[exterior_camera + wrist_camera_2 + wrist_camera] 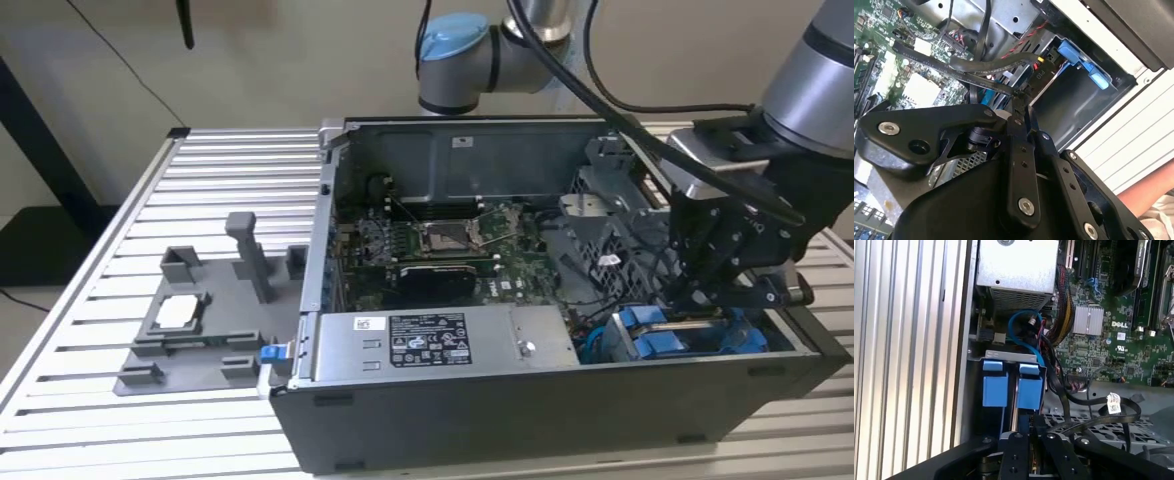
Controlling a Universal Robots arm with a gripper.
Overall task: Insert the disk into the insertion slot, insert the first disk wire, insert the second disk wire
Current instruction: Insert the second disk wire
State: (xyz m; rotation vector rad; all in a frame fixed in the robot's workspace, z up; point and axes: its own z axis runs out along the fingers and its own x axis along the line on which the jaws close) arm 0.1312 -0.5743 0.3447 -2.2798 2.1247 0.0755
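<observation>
The disk's blue bracket (663, 338) sits low in the front corner of the open computer case, at the exterior view's right. In the first wrist view two blue bracket tabs (995, 390) stand side by side inside the grey metal insertion slot (1004, 356). My gripper (703, 300) hangs right above them, inside the case. In the second wrist view its fingertips (1018, 96) are pressed together on the end of a flat black disk wire (954, 67), next to the grey bay wall (1074, 107) with a blue tab (1080, 61). A black plug with red and black leads (1038, 75) hangs beside it.
The motherboard (454, 245) and power supply box (441, 340) occupy the case. A blue cable loop (1026, 330) and black cable bundles (1089, 405) lie close to the slot. A grey tray with posts (200, 320) sits on the slatted table. A person's hand (1149, 200) is near the case.
</observation>
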